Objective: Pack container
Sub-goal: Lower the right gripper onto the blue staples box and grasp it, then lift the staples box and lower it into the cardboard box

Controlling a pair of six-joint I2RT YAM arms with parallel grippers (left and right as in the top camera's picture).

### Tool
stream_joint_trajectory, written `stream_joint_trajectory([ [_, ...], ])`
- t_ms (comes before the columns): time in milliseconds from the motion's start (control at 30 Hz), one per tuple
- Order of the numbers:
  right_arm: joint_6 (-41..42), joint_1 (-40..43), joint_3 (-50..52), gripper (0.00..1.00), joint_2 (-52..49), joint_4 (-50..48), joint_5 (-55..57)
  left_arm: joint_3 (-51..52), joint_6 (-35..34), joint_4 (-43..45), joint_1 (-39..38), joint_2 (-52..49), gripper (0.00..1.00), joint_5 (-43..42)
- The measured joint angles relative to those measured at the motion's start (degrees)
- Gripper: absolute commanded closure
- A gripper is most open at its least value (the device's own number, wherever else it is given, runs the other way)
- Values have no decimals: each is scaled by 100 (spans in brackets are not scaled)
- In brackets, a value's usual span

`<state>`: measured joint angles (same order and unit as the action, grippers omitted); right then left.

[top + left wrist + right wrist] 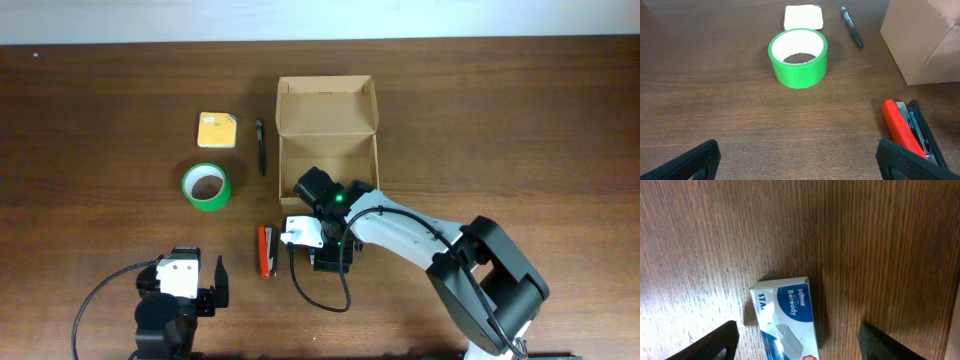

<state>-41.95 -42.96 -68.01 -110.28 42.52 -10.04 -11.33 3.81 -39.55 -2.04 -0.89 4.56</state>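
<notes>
The tan cardboard container (327, 130) stands open at mid-table with its flap lid raised at the far side; its corner shows in the left wrist view (925, 45). My right gripper (330, 255) is open, just in front of the container. In the right wrist view its fingers (802, 350) straddle a small blue-and-white staples box (787, 315) lying flat on the table, without touching it. My left gripper (185, 268) is open and empty near the front left edge, also seen in the left wrist view (800, 167).
A green tape roll (205, 187) (798, 57), a yellow sticky-note pad (216, 130) (803, 17) and a black pen (261, 147) (852, 26) lie left of the container. A red stapler (267, 250) (902, 132) lies just left of the right gripper.
</notes>
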Motion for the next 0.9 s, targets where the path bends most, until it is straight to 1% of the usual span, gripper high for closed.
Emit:
stream_joint_trajectory([
  [67, -4, 0, 26, 32, 11, -52, 15, 0, 0, 0, 0, 0, 0, 0],
  [200, -13, 0, 44, 51, 17, -87, 13, 0, 0, 2, 0, 0, 0, 0],
  [333, -11, 0, 59, 67, 17, -85, 9, 0, 0, 2, 0, 0, 0, 0],
  [367, -9, 0, 61, 69, 17, -83, 7, 0, 0, 0, 0, 0, 1, 0],
  [767, 90, 0, 57, 83, 20, 79, -81, 0, 0, 0, 0, 0, 0, 0],
  [900, 221, 0, -9, 84, 17, 549, -168, 0, 0, 0, 0, 0, 0, 0],
])
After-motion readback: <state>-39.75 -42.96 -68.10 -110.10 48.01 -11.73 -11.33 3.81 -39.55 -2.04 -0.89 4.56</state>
